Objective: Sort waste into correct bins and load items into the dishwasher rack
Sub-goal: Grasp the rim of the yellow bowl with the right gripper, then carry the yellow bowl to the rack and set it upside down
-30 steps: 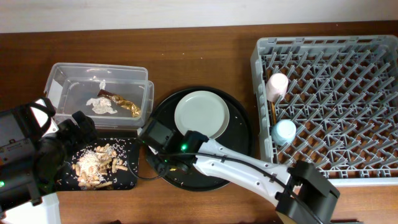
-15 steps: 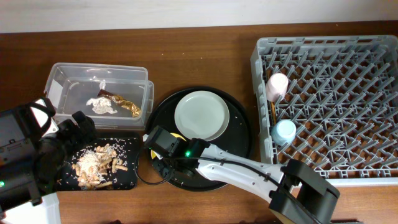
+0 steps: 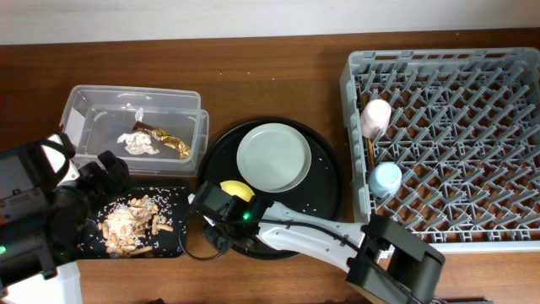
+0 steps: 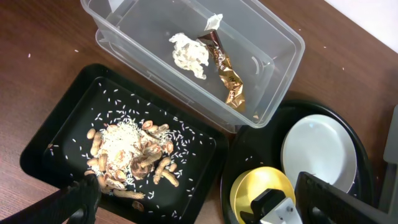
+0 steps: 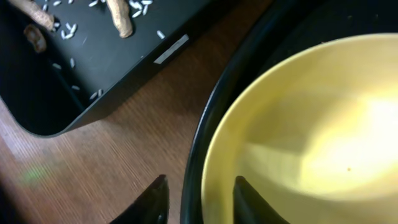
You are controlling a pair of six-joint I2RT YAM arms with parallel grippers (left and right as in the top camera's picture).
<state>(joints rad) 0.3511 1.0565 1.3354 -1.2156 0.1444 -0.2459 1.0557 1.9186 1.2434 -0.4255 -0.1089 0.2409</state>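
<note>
Yellow bowl (image 5: 298,137): it sits inside the round black tray (image 3: 327,198), against the tray's left edge.
Right gripper (image 5: 200,202): your jaws are spread to either side of the bowl's rim, likely ready to pinch it.
Left gripper (image 4: 199,196): spread and empty, parked left of the tray.

Clear tub (image 3: 93,105): upper left; holds the crumpled white tissue (image 3: 139,143) and the brown-gold wrapper (image 3: 174,143).
Black tray (image 3: 175,238): lower left; carries tan scraps (image 3: 131,224) with white crumbs.
Yellow bowl (image 3: 238,191): centre, upright, just below the grey-green plate (image 3: 273,157).
Rack (image 3: 439,57): right; pink cup (image 3: 376,116) and blue cup (image 3: 386,179) at its left edge.
</note>
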